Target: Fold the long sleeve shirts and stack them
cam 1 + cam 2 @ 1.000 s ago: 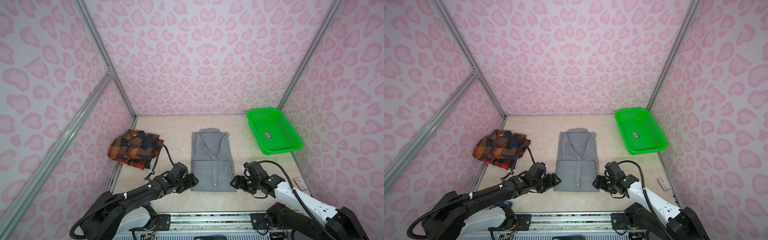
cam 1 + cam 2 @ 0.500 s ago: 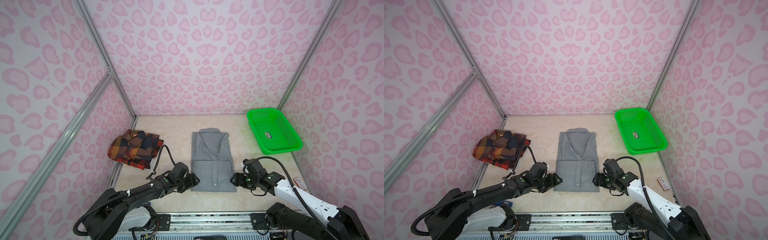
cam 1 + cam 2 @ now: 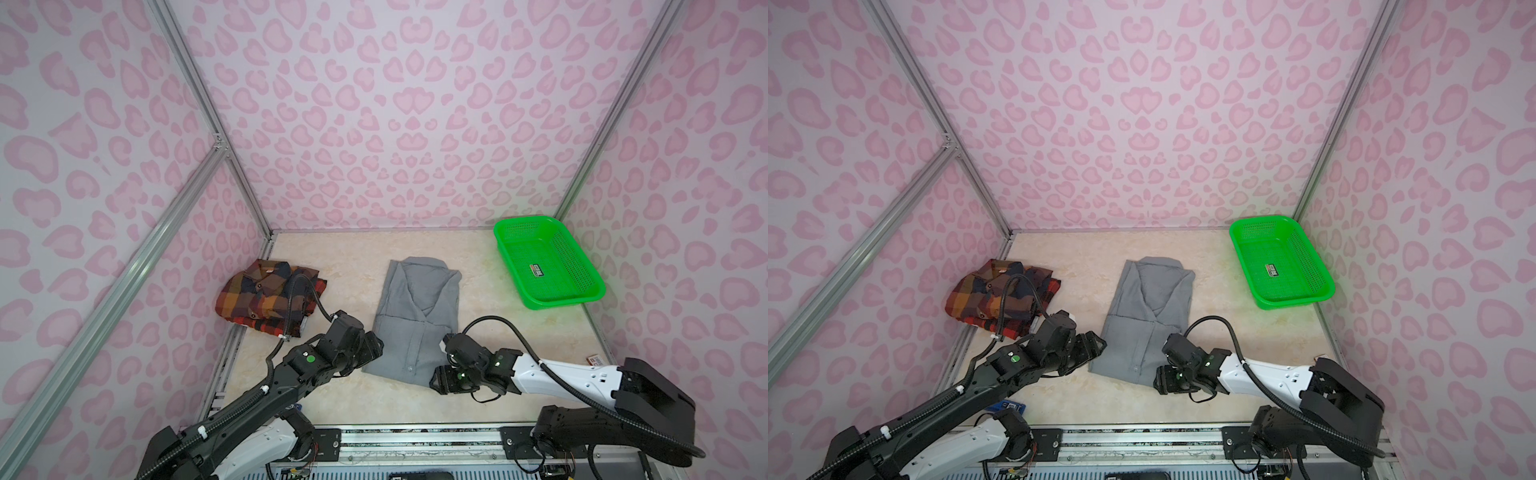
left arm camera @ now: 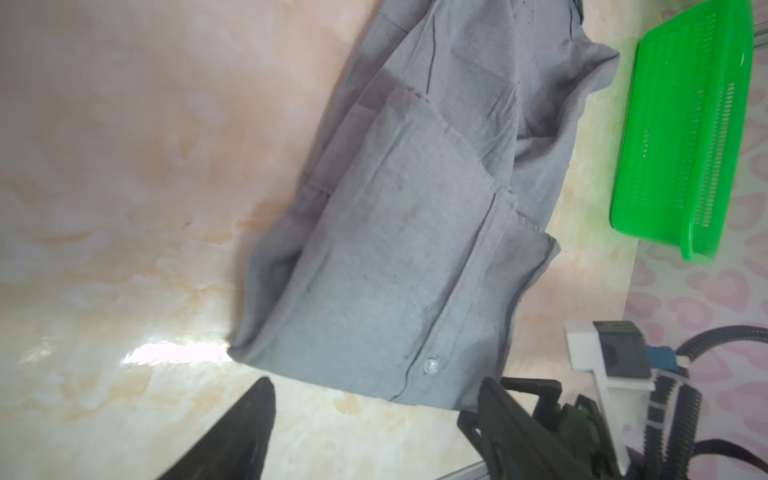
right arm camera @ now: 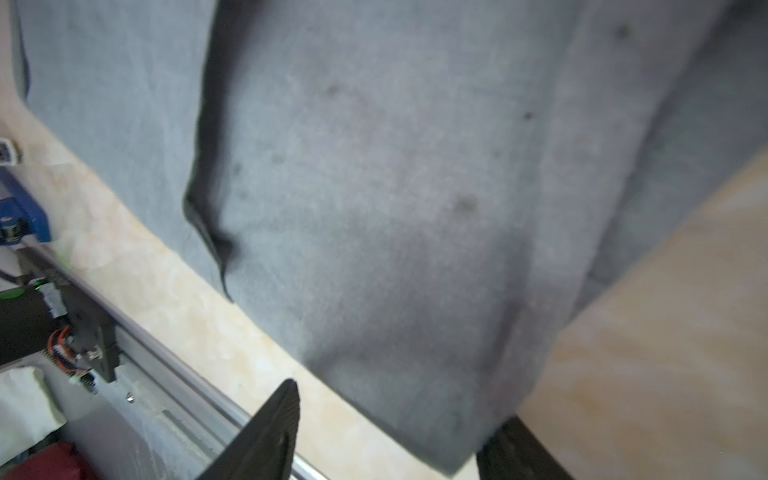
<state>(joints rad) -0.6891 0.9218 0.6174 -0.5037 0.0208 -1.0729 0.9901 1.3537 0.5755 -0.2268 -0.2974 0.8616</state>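
Left gripper (image 3: 374, 348): jaws spread, empty, at the near left hem corner of the gray shirt (image 3: 417, 316). Right gripper (image 3: 441, 380): jaws apart, straddling the near right hem corner, not clamped. The right arm is nearer. The gray shirt lies flat, its long axis running away from both, collar farthest. The plaid shirt (image 3: 266, 297) sits bundled well apart, left of it.

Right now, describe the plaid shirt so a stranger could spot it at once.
On the pale table, look left by the pink wall. The plaid shirt lies bundled there. Unlike the plain gray shirt mid-table, it is checked orange, red, brown and navy.
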